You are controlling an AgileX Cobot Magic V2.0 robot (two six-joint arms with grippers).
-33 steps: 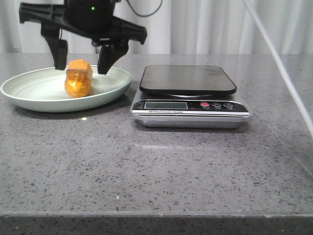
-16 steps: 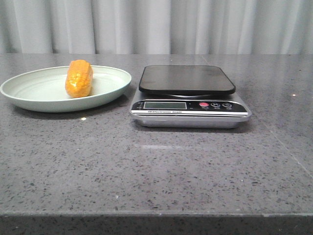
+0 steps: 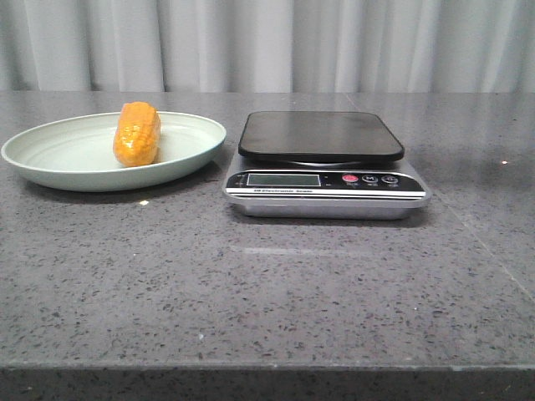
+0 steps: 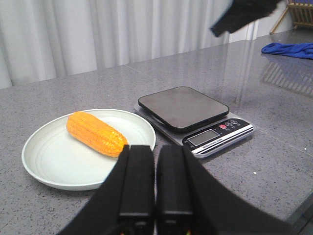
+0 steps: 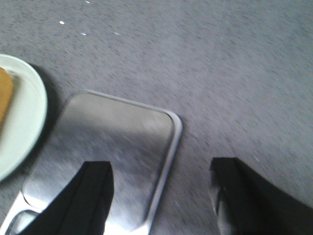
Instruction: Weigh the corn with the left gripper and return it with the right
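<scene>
The orange-yellow corn [image 3: 137,134] lies on a pale green plate [image 3: 50,163] at the table's left. It also shows in the left wrist view [image 4: 95,133]. My left gripper [image 4: 156,149] is shut and empty, its fingers pressed together, pulled back on the near side of the plate and apart from the corn. My right gripper [image 5: 161,166] is open and empty, high over the edge of the scale's platform [image 5: 112,142]. A sliver of the corn [image 5: 4,93] shows at that view's edge. Neither gripper shows in the front view.
A silver digital scale [image 3: 324,180] with a dark platform [image 3: 320,135] stands right of the plate, nothing on it. A black part of the other arm [image 4: 244,14] hangs above the scale. A blue cloth [image 4: 288,49] lies far off to the right.
Two seconds ago an open black gripper with a green light straddled the corn on the plate. It has left the front view. The corn and the scale have not moved.
</scene>
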